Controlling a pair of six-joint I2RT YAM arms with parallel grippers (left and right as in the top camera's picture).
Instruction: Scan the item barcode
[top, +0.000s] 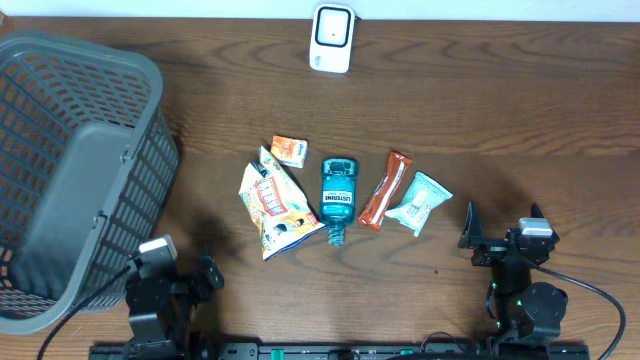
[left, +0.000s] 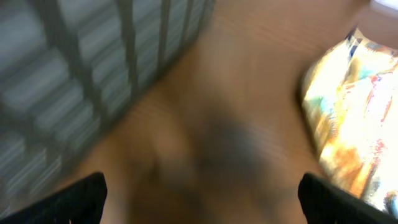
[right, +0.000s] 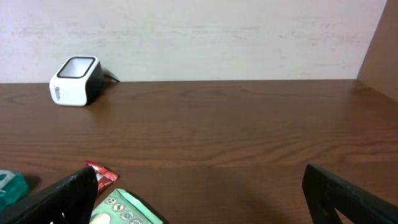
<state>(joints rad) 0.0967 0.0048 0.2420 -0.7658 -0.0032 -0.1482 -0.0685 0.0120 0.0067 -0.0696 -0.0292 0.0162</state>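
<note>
**Both arms low at the near table edge, fingers spread, holding nothing.**
Left fingers (left: 81, 199) sit beside the basket (top: 60, 150), right fingers (right: 348, 193) toward the near right corner. The mouthwash bottle (top: 338, 188) and packets (top: 275, 205) lie mid-table, with the scanner (top: 331, 37) at the far edge.

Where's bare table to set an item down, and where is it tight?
Bare table between the scanner and the orange packet, and right of the green packet. Tight: chip bag, mouthwash bottle, red bar crowd together mid-table.
</note>
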